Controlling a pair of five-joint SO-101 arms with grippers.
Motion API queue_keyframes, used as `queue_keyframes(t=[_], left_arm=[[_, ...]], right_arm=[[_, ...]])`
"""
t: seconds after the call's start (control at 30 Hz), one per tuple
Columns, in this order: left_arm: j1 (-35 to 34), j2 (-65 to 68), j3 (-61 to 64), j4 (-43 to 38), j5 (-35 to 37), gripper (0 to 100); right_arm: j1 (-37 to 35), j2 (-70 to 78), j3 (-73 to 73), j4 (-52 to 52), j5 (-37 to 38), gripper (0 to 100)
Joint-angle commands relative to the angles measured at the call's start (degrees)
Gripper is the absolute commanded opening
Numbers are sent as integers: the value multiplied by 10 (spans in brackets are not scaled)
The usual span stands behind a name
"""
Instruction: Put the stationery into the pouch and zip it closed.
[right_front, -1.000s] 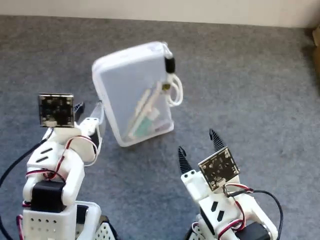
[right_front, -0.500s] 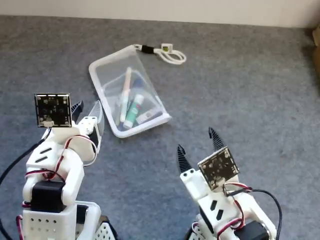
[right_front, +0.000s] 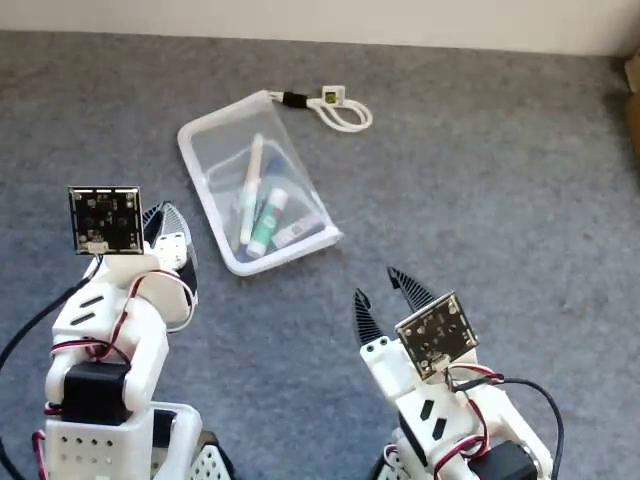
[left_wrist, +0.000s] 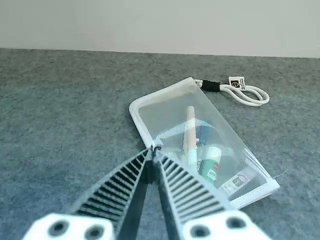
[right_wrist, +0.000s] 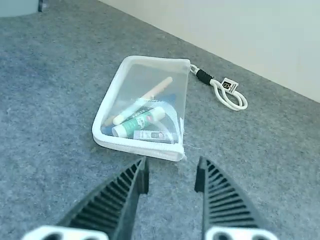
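Note:
A clear pouch (right_front: 215, 150) with a white rim lies flat on the grey carpet, far of both arms. Inside it lie a pale pen (right_front: 250, 185), a green-and-white tube (right_front: 268, 222) and other small items. Its black zip pull (right_front: 293, 98) sits at the far corner, with a white cord loop (right_front: 345, 112) attached. My left gripper (right_front: 170, 225) is shut on nothing, just left of the pouch (left_wrist: 165, 112). My right gripper (right_wrist: 171, 172) stands open and empty, a short way near of the pouch (right_wrist: 145, 75), whose tube (right_wrist: 137, 122) is seen through the plastic.
Grey carpet (right_front: 480, 180) covers the whole work surface. A pale wall or skirting (right_front: 400, 20) runs along the far edge. A brown object (right_front: 634, 100) pokes in at the right edge.
A second ago the pouch was raised and tilted, looking larger; it now lies flat on the carpet. My left gripper has gone from open to shut, and my right gripper's fingers have narrowed.

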Motion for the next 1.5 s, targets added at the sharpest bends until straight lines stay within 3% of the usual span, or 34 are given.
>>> queue_keyframes(t=[0.0,0.1,0.3,0.4,0.7,1.47], left_arm=[[22,-37,-17,-12,5,6],[29,-101,16,-14,4,6],[45,-235,70,-14,4,6],[63,-284,90,-23,-31,6],[73,-276,96,-32,-50,6],[73,-276,96,-30,-50,6]], right_arm=[[-4,-2,-12,-15,4,98],[-4,-2,-12,-15,7,26],[-4,-2,-11,-15,4,20],[-4,-2,-8,-22,3,19],[103,-2,-6,-89,-90,19],[129,-4,-6,-88,-126,4]])
